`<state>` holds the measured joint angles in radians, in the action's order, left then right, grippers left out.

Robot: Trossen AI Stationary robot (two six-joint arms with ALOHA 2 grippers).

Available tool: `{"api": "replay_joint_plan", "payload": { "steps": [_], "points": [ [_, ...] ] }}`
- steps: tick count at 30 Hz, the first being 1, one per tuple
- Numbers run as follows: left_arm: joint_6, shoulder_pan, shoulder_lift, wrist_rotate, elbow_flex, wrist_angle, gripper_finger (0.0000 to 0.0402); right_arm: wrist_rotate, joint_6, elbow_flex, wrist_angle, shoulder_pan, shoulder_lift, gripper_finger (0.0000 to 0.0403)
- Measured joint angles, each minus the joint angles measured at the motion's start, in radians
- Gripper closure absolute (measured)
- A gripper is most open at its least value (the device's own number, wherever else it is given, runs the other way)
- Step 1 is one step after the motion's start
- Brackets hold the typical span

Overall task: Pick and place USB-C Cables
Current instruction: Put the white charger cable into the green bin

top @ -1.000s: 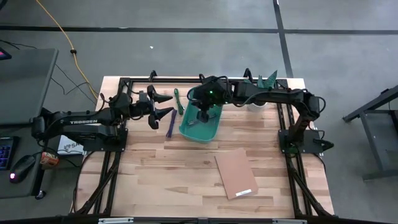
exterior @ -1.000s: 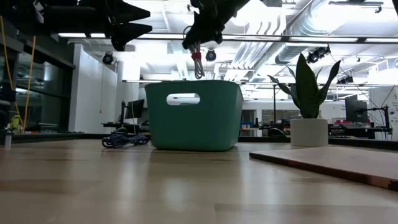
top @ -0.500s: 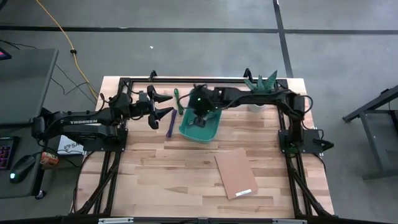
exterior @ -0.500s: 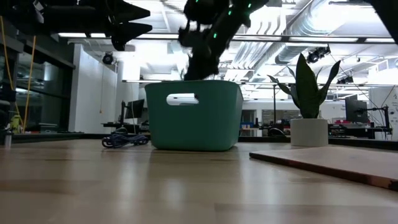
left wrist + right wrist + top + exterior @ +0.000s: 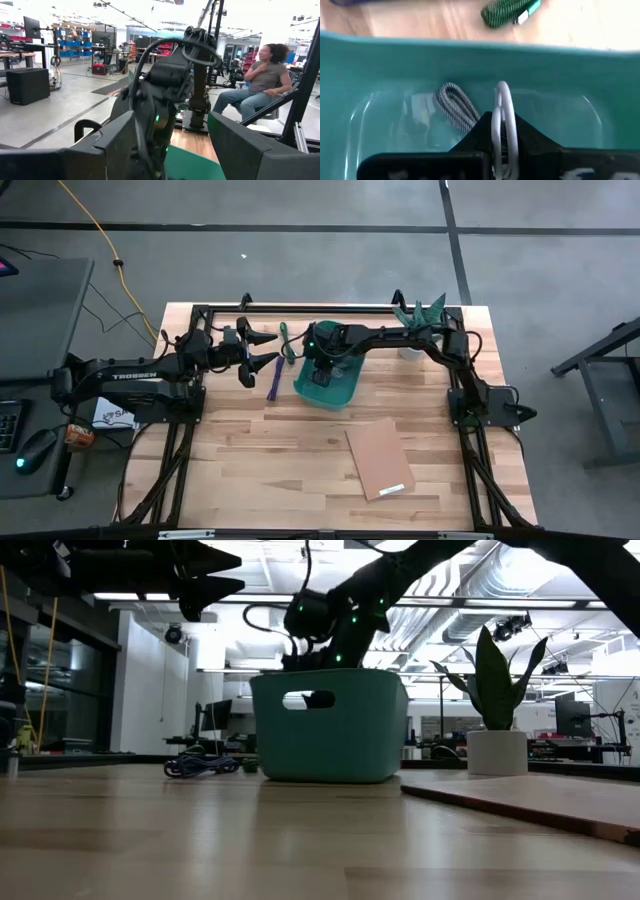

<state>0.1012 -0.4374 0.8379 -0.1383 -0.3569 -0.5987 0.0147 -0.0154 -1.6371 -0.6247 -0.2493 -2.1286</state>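
While the pale wooden bench (image 5: 300, 450) carries everything, the two dark arms reach in from its sides. A flat brown cardboard sheet (image 5: 379, 458) lies well apart from both end effectors, toward the near edge. A potted green plant in a white pot (image 5: 497, 720) stands at the far edge, beside the right arm. The teal plastic bin (image 5: 326, 376) sits under the right end effector (image 5: 501, 131), which is lowered inside it, its fingers closed on the looped white cable (image 5: 503, 112). Just beside that end effector, on the bin floor, lies the grey braided cable bundle (image 5: 456, 107). Outside the bin wall, on the side toward the left arm, the green cable bundle (image 5: 509, 12) rests on the wood, and the slim purple cable bundle (image 5: 274, 383) lies between the bin and the left end effector (image 5: 266, 349). That left end effector hangs above the bench near the purple bundle, fingers spread wide and holding nothing. A seated person (image 5: 256, 82) shows in the room beyond.
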Motion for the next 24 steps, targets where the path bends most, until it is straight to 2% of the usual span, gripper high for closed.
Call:
{"api": "replay_joint_plan", "payload": {
  "steps": [24],
  "points": [
    [0.000,0.000,0.000,0.000,0.000,0.004,0.0171,-0.034,0.016,0.001,0.000,-0.002,-0.037,0.0383]
  ]
}}
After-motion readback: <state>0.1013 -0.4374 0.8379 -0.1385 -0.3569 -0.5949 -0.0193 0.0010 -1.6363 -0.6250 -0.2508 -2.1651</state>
